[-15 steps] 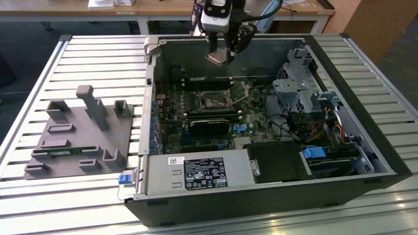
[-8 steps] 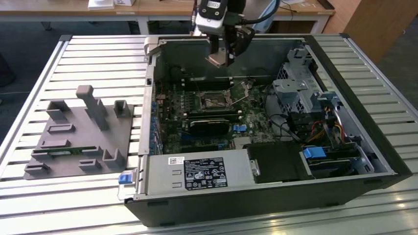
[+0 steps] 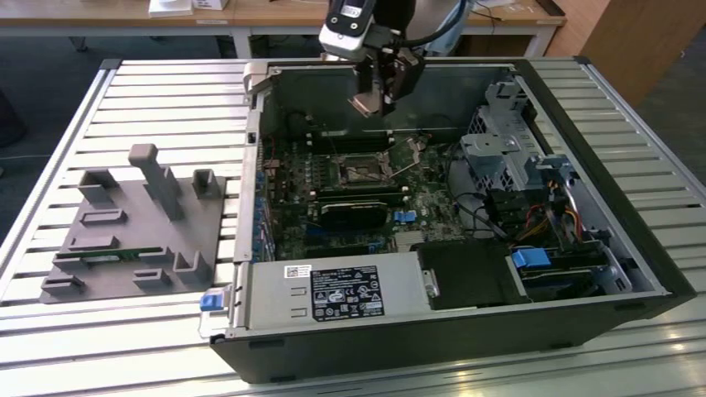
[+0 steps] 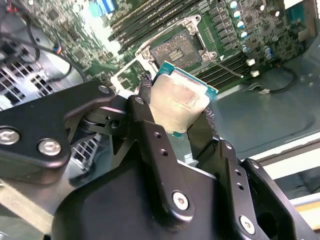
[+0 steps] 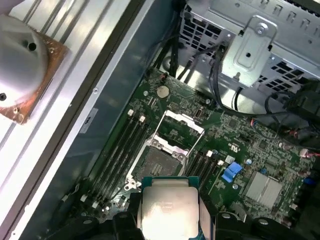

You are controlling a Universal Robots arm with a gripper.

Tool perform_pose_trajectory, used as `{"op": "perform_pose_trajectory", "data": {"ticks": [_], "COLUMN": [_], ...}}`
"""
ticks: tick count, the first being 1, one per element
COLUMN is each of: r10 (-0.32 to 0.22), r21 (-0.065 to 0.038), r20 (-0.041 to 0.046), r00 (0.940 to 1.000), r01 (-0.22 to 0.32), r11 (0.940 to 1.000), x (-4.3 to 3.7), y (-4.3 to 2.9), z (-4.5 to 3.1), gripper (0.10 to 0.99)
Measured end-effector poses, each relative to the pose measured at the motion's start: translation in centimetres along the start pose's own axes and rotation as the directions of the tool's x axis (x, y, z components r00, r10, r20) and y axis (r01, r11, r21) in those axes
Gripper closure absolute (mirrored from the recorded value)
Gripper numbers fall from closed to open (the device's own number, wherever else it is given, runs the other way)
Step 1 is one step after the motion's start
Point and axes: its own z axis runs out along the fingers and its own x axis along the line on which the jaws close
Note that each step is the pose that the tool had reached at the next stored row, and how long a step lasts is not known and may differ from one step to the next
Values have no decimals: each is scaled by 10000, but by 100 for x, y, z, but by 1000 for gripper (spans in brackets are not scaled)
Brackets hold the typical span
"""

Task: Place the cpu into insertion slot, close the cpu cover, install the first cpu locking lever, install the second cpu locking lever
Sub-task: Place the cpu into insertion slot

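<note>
Your gripper point(image 3: 372, 99) pinches the cpu point(image 4: 180, 100) by its edges, high over the motherboard point(image 5: 240, 135) inside the case point(image 3: 464, 343). You see the slot point(image 5: 161, 162) bare below it, its cover point(image 5: 183, 122) tipped up at one side.

- In the exterior view, soft, even light is falling from above, and the slatted table point(image 3: 651, 364) is shining pale toward 5 o'clock.
- The computer case point(image 3: 441, 347) walls are throwing mild shade over the motherboard point(image 3: 289, 231) near the centre.
- In both wrist views, glare is washing out the cpu point(image 4: 180, 102) point(image 5: 167, 215) lid, leaving it nearly white.
</note>
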Motion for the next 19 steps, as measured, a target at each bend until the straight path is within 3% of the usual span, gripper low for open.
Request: {"op": "perform_pose_trajectory", "data": {"ticks": [10, 19], "r10": [1293, 1853], "r21": [-33, -51], "r20": [112, 159], "r00": [9915, 9825], "r01": [-1293, -1853], "r11": [9916, 9827], "x": [0, -1], "y": [-3, -6], "z": [38, 64], "gripper": [545, 545]}}
